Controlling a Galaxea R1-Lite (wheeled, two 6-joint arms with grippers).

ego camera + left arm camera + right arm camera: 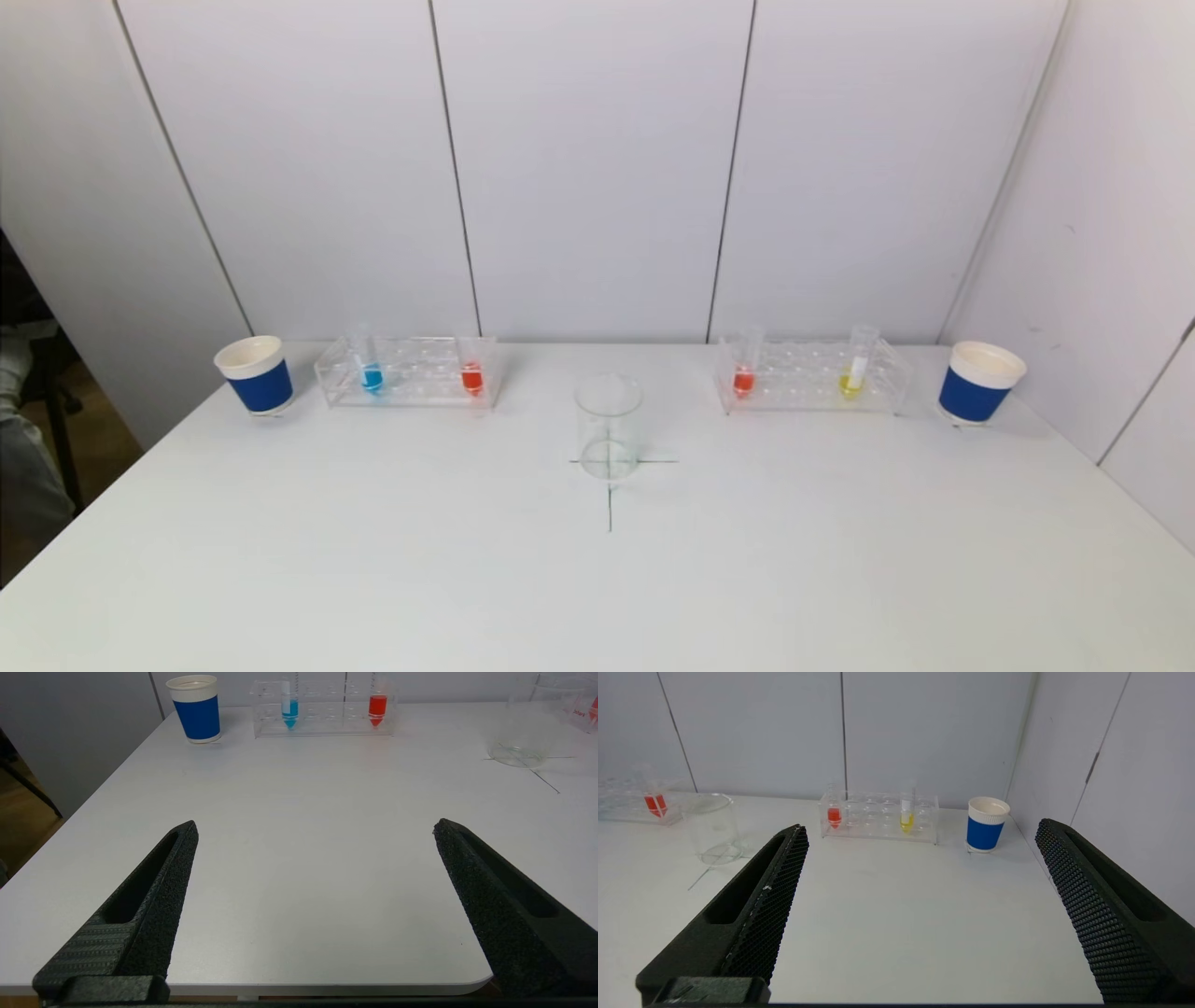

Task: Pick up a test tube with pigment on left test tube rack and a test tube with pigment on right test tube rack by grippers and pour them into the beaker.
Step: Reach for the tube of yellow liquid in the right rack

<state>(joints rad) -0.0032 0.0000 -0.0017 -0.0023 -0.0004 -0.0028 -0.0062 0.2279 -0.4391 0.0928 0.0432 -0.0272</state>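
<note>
Clear glass beaker (608, 426) sits empty in the middle; nothing is picked up yet.
The left gripper (315, 828) and right gripper (922, 828) both gape wide open at the near edge of the table. The blue tube (372, 366) and red tube (471, 368) stand in the far left rack (408, 372); a red tube (743, 371) and yellow tube (854, 366) stand in the far right rack (810, 375). Next, I think, each claw must reach far and pinch one tube.

Lab bench: test tube racks (408, 371), beaker (608, 427).
</note>
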